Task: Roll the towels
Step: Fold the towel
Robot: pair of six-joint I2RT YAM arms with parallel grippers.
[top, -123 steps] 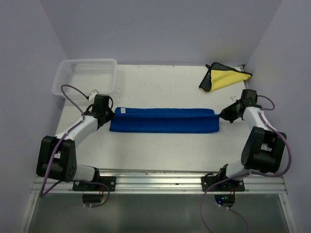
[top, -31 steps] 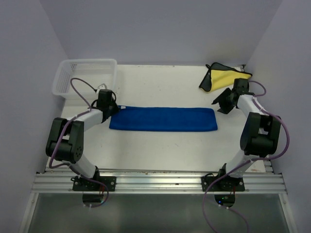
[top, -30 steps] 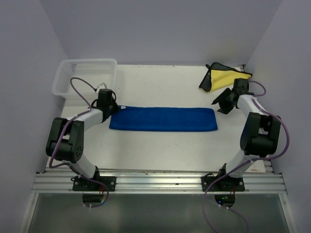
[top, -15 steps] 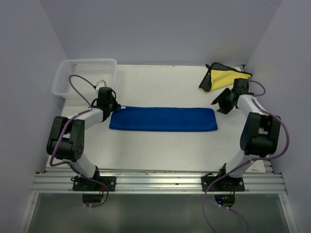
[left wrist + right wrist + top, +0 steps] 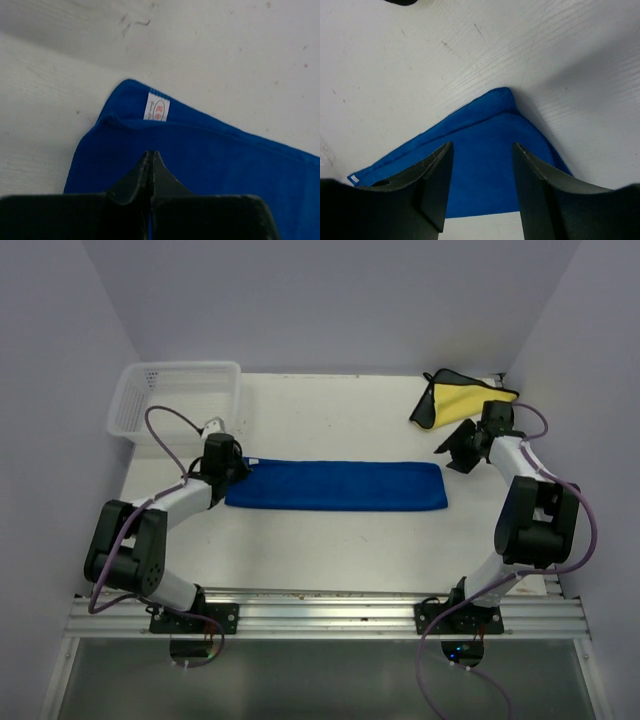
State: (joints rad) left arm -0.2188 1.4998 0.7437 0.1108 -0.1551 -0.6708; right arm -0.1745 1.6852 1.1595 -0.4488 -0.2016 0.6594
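Note:
A blue towel (image 5: 336, 485) lies flat as a long folded strip across the middle of the table. My left gripper (image 5: 238, 467) is at its far left corner, shut. In the left wrist view its closed tips (image 5: 151, 153) sit over the blue towel (image 5: 210, 165), just short of the white label (image 5: 156, 108). My right gripper (image 5: 453, 452) hangs open just beyond the strip's right end. Between its fingers the right wrist view shows the blue towel's corner (image 5: 485, 165). The yellow towel (image 5: 468, 400), dark-edged, lies folded at the back right.
A white mesh basket (image 5: 180, 367) stands at the back left, close behind my left arm. Purple walls close in the table on three sides. A metal rail (image 5: 320, 612) runs along the near edge.
My left arm has dropped its elbow and slid its shut gripper slightly further onto the towel's left corner. The right gripper, at the towel's end four seconds ago, now stays back, open.

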